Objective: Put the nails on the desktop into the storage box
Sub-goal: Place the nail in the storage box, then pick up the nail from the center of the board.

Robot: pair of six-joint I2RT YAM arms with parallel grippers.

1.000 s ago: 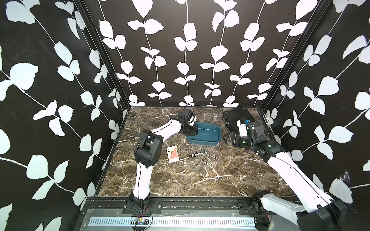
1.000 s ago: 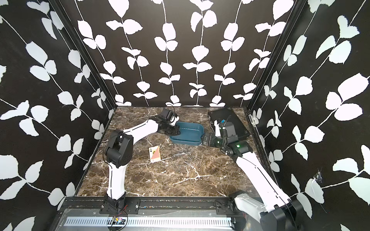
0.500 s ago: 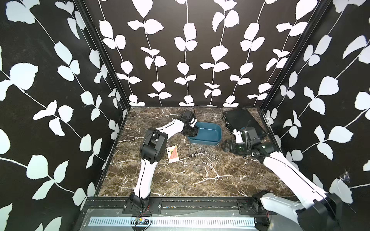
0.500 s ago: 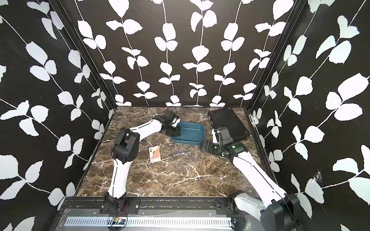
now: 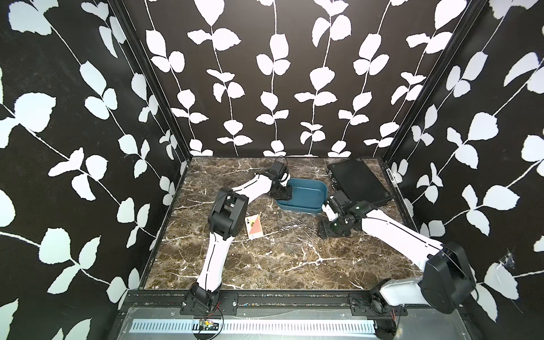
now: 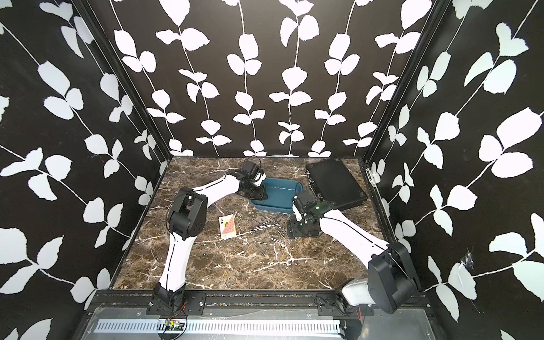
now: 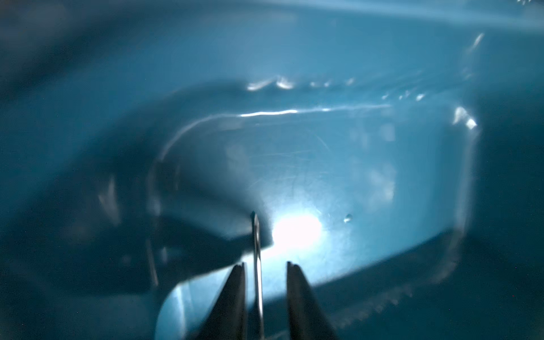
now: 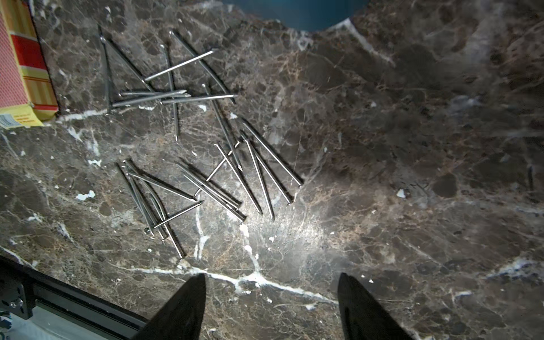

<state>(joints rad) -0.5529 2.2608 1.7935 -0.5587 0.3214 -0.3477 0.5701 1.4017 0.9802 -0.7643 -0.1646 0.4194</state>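
Your left gripper [image 7: 265, 264] is over the 9 o'clock end of the storage box [image 5: 300, 209], tips pointing down into it. Its jaws are a little apart. One nail [image 7: 257, 250] stands in the gap, nearer one finger; neither finger is clearly clamping it, and I can't tell if it touches either. The left wrist view is blurred and shows only blue tub floor beneath, so I can't make out other contents.

Your right gripper [image 8: 271, 276] is wide open with nothing between the fingers. It hangs low over the desktop [image 5: 265, 265], at about 3 o'clock from the loose nails.

The nails [image 8: 259, 179] lie flat on the desktop near its centre, crossed and overlapping in a few small clusters that spread toward 5 o'clock, just at 6 o'clock of the storage box. In a top view they show as thin grey lines [image 5: 290, 226].

The storage box sits at about 1 o'clock from desktop centre. The black case [image 5: 357, 184] is just beside it in the 2 o'clock corner. The card box [image 5: 253, 226] lies flat at 9 o'clock of the nails, near but apart from them.
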